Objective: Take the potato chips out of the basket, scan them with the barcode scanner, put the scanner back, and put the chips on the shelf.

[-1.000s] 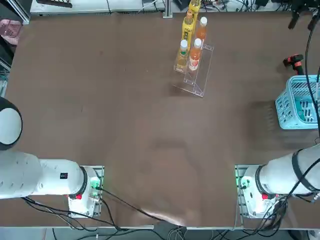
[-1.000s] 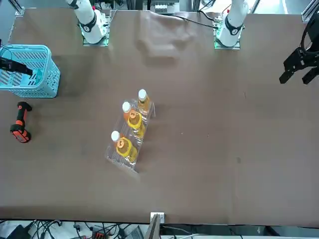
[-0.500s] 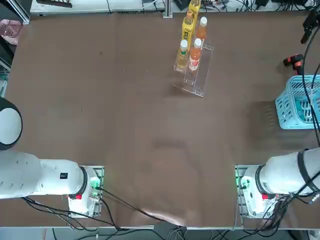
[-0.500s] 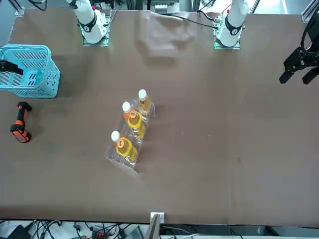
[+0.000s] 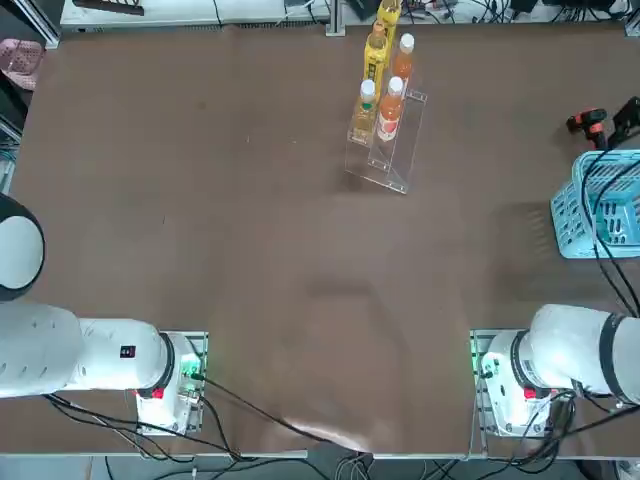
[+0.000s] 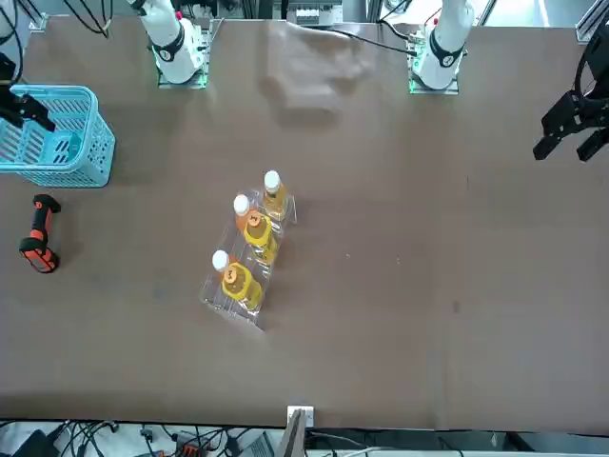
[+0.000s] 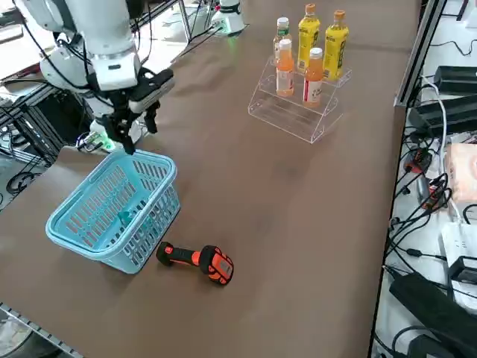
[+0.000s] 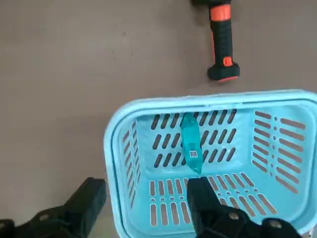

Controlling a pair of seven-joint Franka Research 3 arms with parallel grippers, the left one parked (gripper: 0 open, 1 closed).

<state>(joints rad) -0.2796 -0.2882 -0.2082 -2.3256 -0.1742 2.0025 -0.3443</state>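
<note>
Fingers (image 8: 148, 198) open, straddling basket (image 8: 124, 134) rim; chips (image 8: 190, 144) flat inside, scanner (image 8: 223, 39) beside.

The working right arm, white with a dark band near the base, rises from its mount at the 5 o'clock corner of the top view and reaches toward 2 o'clock. Its wrist is bent so that the black two-finger tool (image 7: 136, 127) points down. The two black fingers (image 8: 210, 210) stand wide apart with nothing between them. In the right side view the tool hangs at about 10 o'clock, well above the table.
</note>
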